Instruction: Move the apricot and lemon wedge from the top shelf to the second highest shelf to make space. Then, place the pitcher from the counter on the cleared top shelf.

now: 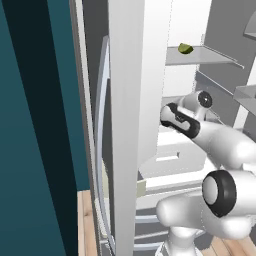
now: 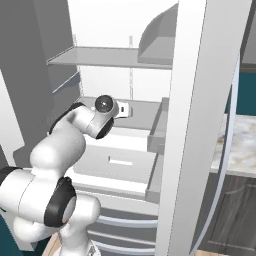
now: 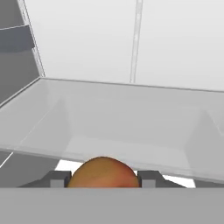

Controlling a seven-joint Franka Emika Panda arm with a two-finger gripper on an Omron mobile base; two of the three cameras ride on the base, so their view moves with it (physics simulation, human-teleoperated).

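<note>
1. Here the small round orange-brown apricot (image 3: 103,172) sits pinched between the two dark finger tips of the gripper (image 3: 103,180), at six o'clock in the hand view; the jaws stand partway closed on it.
2. Ahead lies the pale translucent second shelf (image 3: 122,113), its front lip just past the fruit. If the hand is too low when it pushes in, the apricot could knock that lip and slip out.
3. Released too near the lip, a round fruit would probably roll off the front; it wants setting further back, toward twelve o'clock.
4. The yellow-green crescent lemon wedge (image 1: 185,48) lies on the grey top shelf (image 1: 210,57), at one o'clock in the left base view. It has yet to be brought down.
5. The arm's elbow reaches past the white fridge door edge (image 2: 192,130); a wide swing when pulling out might strike it.
</note>
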